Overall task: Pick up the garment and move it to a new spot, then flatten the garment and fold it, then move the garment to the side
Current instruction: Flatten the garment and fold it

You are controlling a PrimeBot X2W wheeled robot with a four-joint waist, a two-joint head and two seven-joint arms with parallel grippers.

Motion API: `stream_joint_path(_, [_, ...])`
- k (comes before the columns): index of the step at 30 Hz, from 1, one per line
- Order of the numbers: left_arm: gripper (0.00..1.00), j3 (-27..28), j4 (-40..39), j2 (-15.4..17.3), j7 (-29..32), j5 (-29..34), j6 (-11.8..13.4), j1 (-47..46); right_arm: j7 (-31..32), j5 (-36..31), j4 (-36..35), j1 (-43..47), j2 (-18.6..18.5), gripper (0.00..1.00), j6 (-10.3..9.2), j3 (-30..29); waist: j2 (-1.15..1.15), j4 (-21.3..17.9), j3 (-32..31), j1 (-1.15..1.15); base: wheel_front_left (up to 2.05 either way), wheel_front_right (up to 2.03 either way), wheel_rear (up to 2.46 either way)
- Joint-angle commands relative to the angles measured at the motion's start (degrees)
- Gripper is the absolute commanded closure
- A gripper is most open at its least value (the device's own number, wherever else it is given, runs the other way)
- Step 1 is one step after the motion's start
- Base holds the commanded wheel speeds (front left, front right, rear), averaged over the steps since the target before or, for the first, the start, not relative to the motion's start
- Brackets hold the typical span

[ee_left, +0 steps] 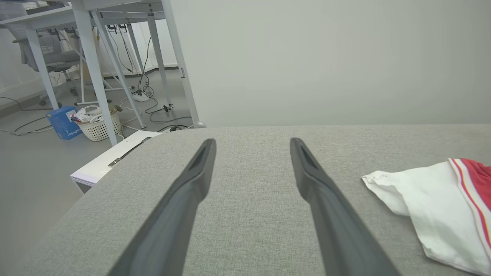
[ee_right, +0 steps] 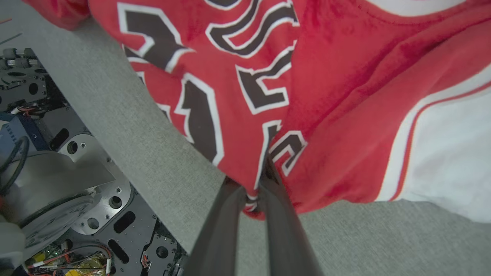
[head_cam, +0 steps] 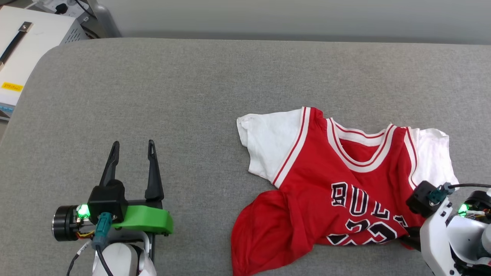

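Right fingers (ee_right: pixel 282 230) pinched on garment (ee_right: pixel 326 96) edge, fabric between.

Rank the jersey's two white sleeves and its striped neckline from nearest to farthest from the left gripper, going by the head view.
1. The left-side white sleeve: nearest, just to the right of the open left gripper.
2. The striped neckline: at the middle of the garment.
3. The right-side white sleeve: farthest, at the garment's far edge.
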Motion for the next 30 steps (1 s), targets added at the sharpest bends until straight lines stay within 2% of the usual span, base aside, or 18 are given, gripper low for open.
stream_joint_path(1, [0.00, -0.07, 0.12, 0.15, -0.33, 0.35, -0.30, 0.26, -0.92, -0.19, 1.39, 0.97, 1.28, 1.00, -0.02, -0.57, 0.00, 0.14, 0.55, 0.00, 0.00, 0.00, 0.00])
stream_joint_path(2, [0.00, -0.04, 0.32, 0.20, -0.33, 0.34, -0.36, 0.11, -1.80, -0.47, 2.66, 1.52, 2.17, 1.00, -0.02, -1.04, 0.00, 0.06, 0.66, 0.00, 0.00, 0.00, 0.00])
stream_joint_path(3, [0.00, 0.03, 0.54, 0.32, -0.33, 0.32, -0.44, -0.03, -2.90, -0.71, 3.54, 1.84, 2.93, 0.76, -0.02, -1.70, 0.00, -0.03, 0.66, 0.00, 0.00, 0.00, 0.00])
stream_joint_path(4, [0.00, 0.20, 0.85, 0.54, -0.33, 0.25, -0.57, -0.26, -4.32, -1.20, 4.55, 2.16, 3.82, 0.04, -0.02, -2.55, 0.00, -0.22, 0.46, 0.00, 0.00, 0.00, 0.00])
stream_joint_path(5, [0.00, 0.35, 1.12, 0.77, -0.33, 0.16, -0.71, -0.45, -5.43, -1.65, 5.05, 2.35, 4.45, 0.00, -0.02, -3.28, 0.00, -0.44, 0.19, 0.00, 0.00, 0.00, 0.00])
stream_joint_path(12, [0.00, 1.03, 2.08, 4.21, -0.10, -0.73, -3.90, -3.85, -13.28, -5.16, 4.13, 5.87, 5.64, 0.00, -0.02, -12.94, 0.00, -2.83, -2.87, 0.00, 0.00, 0.00, 0.00])
stream_joint_path(18, [0.00, 0.12, 1.87, 8.20, 4.14, -1.00, -7.98, -11.41, -14.88, -7.08, -1.02, 11.89, 5.62, 0.00, -0.02, -24.28, 0.00, -4.93, -3.02, 0.00, 0.00, 0.00, 0.00])
stream_joint_path(19, [0.00, -0.93, 2.52, 9.51, 8.05, -3.03, -10.45, -16.57, -16.20, -9.98, -3.02, 14.97, 7.40, 0.00, -0.02, -31.83, 0.00, -5.84, -2.14, 0.00, 0.00, 0.00, 0.00])
stream_joint_path(21, [0.00, -2.31, 3.00, 10.24, 11.42, -4.63, -11.57, -20.20, -16.99, -12.68, -3.95, 17.08, 9.59, 0.00, -0.02, -36.65, 0.00, -6.36, -1.32, 0.00, 0.00, 0.00, 0.00])
stream_joint_path(26, [0.00, -8.20, 4.23, 12.12, 21.12, -9.71, -12.78, -30.20, -16.51, -19.61, -6.19, 22.30, 16.04, 0.00, -0.02, -45.11, 0.00, -7.34, 1.21, 0.00, 0.00, 0.00, 0.00])
stream_joint_path(30, [0.00, -15.55, 7.34, 13.79, 32.12, -17.55, -12.89, -37.66, -15.81, -23.42, -8.20, 24.42, 20.13, 0.00, -0.02, -49.11, 0.00, -8.18, 3.26, 0.00, 0.00, 0.00, 0.00])
